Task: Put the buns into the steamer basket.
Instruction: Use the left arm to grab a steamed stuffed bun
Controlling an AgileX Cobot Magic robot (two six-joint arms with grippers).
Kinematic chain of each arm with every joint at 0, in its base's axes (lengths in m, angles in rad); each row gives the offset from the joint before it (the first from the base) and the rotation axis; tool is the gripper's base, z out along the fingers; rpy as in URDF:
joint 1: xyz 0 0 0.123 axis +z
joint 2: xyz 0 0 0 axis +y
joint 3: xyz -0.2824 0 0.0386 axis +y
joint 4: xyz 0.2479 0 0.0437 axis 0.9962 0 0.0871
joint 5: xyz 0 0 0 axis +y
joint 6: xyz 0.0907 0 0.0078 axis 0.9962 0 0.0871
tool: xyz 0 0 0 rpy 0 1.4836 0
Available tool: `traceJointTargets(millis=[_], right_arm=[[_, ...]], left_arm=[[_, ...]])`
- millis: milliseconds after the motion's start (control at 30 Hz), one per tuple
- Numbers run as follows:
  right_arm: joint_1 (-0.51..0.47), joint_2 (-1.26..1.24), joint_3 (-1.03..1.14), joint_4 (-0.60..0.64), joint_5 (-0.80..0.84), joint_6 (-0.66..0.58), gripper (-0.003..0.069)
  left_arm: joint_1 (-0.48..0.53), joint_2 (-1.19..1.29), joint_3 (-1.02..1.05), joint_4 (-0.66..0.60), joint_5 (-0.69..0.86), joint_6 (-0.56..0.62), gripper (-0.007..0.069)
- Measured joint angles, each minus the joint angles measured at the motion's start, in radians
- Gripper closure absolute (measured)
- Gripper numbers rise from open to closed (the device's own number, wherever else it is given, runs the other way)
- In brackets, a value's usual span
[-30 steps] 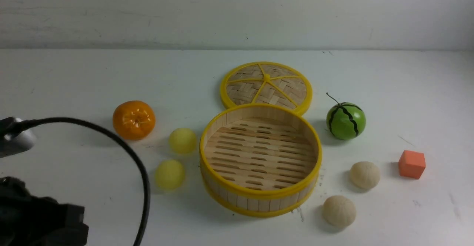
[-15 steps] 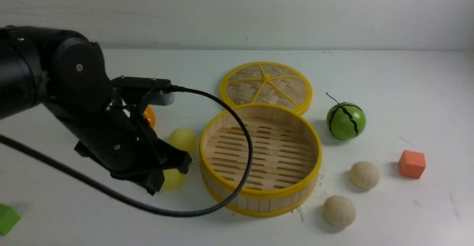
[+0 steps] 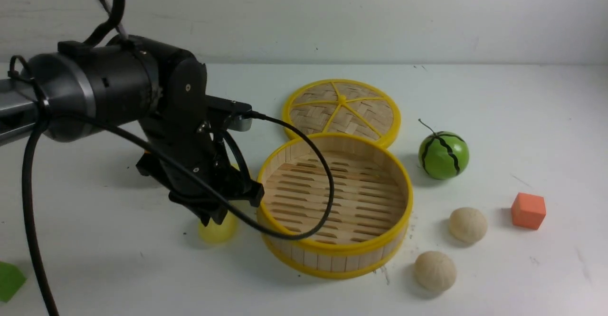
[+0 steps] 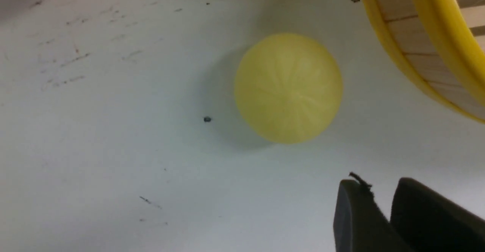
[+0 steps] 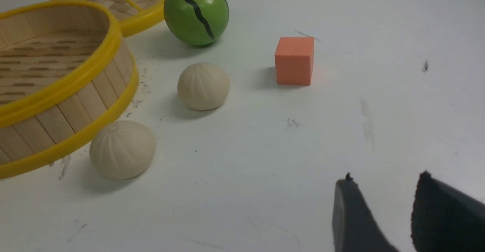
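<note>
My left gripper (image 3: 223, 214) hangs low over the table just left of the steamer basket (image 3: 335, 252), almost above one pale yellow bun (image 3: 217, 231). In the left wrist view that bun (image 4: 288, 88) lies on the table ahead of the gripper (image 4: 377, 183), whose jaws are nearly together and empty. The arm hides the second yellow bun. The basket holds nothing. Two cream pleated buns (image 3: 468, 224) (image 3: 434, 271) lie right of the basket and also show in the right wrist view (image 5: 203, 86) (image 5: 122, 149). My right gripper (image 5: 384, 178) is slightly open, empty, and well short of them.
The woven lid (image 3: 342, 109) lies flat behind the basket. A green watermelon ball (image 3: 443, 154) and an orange cube (image 3: 528, 210) sit to the right. A green block (image 3: 9, 280) lies at the front left edge. The left arm's cable loops over the basket's near-left rim.
My left arm has swung in from the lower left and now covers the orange and the farther yellow bun. The buns, basket and other objects have not moved.
</note>
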Motion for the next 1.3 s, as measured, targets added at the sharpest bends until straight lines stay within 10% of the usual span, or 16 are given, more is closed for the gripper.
traceJointTargets(millis=[1300], right_arm=[[0.000,0.000,0.000,0.000,0.000,0.000,0.0418]], left_arm=[[0.029,0.126,-0.004,0.025,-0.141,-0.005,0.0392]])
